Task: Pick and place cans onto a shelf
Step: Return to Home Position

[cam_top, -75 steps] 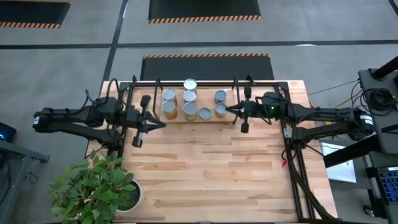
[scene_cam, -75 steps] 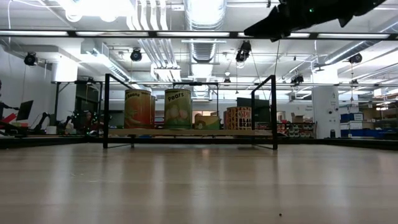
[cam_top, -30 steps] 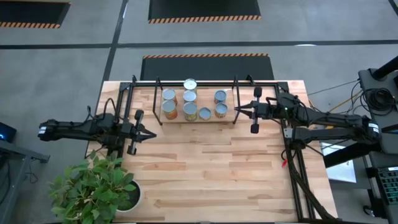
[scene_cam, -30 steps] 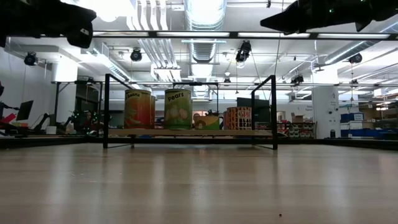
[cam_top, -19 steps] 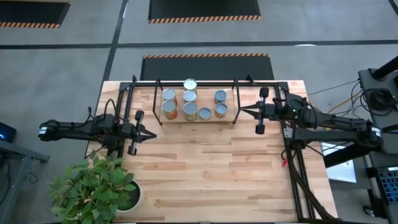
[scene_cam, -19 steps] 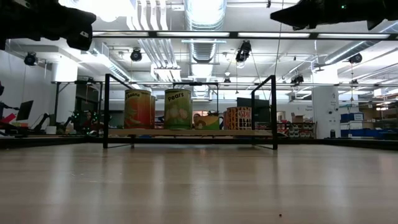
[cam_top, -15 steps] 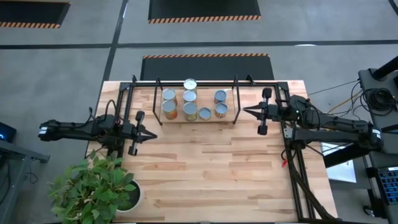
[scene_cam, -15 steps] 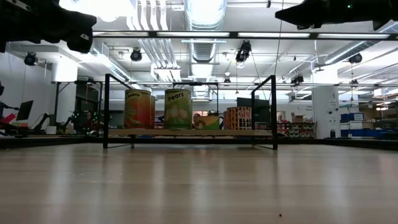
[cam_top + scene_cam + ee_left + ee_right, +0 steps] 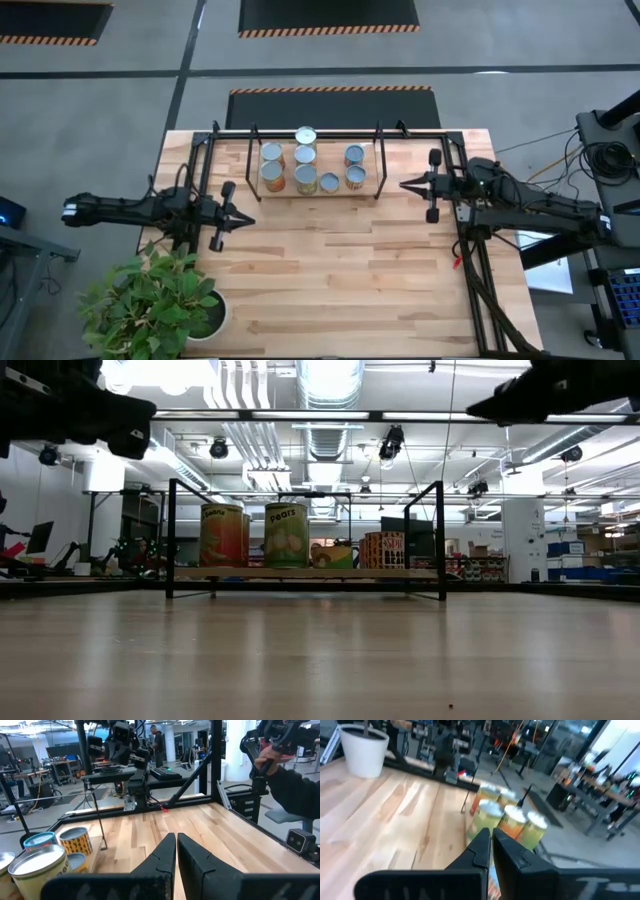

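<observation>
With apparently eight cans (image 9: 306, 178) on the shelf (image 9: 368, 193), left gripper (image 9: 243, 214) and right gripper (image 9: 408, 185) hang either side of it, jaws together, empty, likely homing.

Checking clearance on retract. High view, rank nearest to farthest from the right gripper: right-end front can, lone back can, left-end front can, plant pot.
From the right gripper:
1. right-end front can, at the shelf end facing it.
2. lone back can, mid-shelf, rear.
3. left-end front can, shelf's far end.
4. plant pot, far table corner.
</observation>
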You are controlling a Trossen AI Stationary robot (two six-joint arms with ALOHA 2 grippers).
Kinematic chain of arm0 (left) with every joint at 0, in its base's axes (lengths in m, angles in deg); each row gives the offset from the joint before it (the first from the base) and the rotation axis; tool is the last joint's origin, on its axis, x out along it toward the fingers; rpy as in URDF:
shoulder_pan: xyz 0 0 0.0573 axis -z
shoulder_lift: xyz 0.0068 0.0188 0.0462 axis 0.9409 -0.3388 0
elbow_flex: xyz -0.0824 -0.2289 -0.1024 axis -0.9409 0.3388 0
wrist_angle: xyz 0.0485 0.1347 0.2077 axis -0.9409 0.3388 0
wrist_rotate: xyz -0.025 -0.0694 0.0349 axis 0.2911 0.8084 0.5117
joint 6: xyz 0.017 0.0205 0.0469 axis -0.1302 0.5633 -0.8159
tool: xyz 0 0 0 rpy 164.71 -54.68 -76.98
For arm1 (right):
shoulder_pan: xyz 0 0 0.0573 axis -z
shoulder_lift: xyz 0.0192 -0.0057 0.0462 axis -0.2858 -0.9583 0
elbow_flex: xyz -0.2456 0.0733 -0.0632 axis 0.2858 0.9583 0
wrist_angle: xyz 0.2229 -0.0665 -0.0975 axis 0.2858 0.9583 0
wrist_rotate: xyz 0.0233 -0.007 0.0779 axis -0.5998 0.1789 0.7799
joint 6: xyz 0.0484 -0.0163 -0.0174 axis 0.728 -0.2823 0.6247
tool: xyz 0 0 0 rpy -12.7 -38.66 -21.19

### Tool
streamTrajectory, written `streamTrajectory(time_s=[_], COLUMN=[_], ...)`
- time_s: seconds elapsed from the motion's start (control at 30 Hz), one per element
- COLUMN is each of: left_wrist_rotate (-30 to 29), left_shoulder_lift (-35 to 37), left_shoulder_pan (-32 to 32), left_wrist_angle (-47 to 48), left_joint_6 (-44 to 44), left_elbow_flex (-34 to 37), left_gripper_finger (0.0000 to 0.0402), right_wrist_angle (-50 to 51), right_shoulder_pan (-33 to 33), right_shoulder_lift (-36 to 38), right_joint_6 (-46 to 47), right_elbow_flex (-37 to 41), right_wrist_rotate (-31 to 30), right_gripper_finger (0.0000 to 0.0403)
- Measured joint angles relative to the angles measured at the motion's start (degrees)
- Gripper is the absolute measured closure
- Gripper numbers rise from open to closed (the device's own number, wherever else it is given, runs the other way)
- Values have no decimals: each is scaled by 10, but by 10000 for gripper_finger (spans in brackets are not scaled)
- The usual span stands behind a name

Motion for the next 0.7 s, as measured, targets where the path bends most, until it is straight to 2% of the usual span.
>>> streamTrajectory(time_s=[0.43, 0.7], left_wrist_rotate=[0, 0], left_shoulder_lift=[0, 0], left_shoulder_pan=[0, 0], left_wrist_angle=[-28, -30], left_joint_6=[1, 1], left_elbow_flex=[23, 23], left_gripper_finger=[401, 401], right_wrist_angle=[17, -27], right_shoulder_pan=[0, 0], right_shoulder_lift=[59, 117], right_joint_6=[11, -10], right_elbow_flex=[45, 95], right_wrist_rotate=[2, 4], right_gripper_finger=[394, 394])
